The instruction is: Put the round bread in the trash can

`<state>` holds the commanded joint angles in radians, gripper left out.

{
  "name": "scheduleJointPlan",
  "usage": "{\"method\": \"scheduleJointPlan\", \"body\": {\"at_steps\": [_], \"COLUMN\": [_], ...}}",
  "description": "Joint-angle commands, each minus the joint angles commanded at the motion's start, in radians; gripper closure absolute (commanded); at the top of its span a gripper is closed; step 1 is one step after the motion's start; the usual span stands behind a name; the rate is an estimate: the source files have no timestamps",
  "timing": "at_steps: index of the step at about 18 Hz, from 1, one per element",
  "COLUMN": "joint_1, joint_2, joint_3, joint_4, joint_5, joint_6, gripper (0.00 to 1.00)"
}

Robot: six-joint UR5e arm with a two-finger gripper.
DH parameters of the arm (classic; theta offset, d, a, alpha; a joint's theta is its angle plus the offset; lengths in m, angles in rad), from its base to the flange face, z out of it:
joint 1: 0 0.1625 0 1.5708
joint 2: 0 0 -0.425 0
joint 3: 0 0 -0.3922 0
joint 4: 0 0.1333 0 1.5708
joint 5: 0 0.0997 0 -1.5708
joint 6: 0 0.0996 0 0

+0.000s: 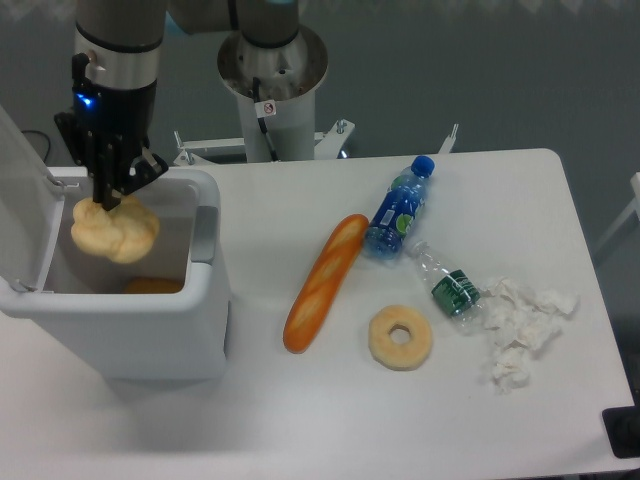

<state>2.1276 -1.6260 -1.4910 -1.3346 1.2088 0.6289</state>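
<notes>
The round bread (113,230), a pale tan lumpy bun, hangs over the open mouth of the trash can (150,320) at the left of the table. The can is a white boxy bin with its lid (22,195) raised at the left and a grey patch on its right rim. My gripper (110,198) points down at a tilt above the bin and is shut on the top of the bun. The fingertips are partly hidden by the bread. An orange-tan object (152,286) lies inside the bin below the bun.
On the table right of the bin lie a long orange baguette (323,282), a flat ring-shaped bread (401,337), a blue water bottle (397,210), a crushed clear bottle with a green label (448,283) and crumpled white tissue (518,325). The arm's base (272,75) stands behind the table.
</notes>
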Motion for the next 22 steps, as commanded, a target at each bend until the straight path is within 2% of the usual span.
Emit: {"method": "scheduleJointPlan", "body": {"at_steps": [4, 8, 10, 13, 16, 18, 22], "joint_1": [0.015, 0.123, 0.175, 0.264, 0.331, 0.368, 0.432], "joint_2": [0.008, 0.008, 0.006, 0.005, -0.006, -0.009, -0.075], "joint_3": [-0.002, 0.029, 0.032, 0.028, 0.012, -0.001, -0.014], "joint_4": [0.002, 0.025, 0.025, 0.014, 0.015, 0.008, -0.001], "joint_5": [0.002, 0.041, 0.078, 0.084, 0.094, 0.142, 0.270], "joint_6": [-0.002, 0.056, 0.124, 0.273, 0.366, 0.440, 0.569], "gripper": [0.00, 0.00, 0.00, 0.00, 0.00, 0.00, 0.00]}}
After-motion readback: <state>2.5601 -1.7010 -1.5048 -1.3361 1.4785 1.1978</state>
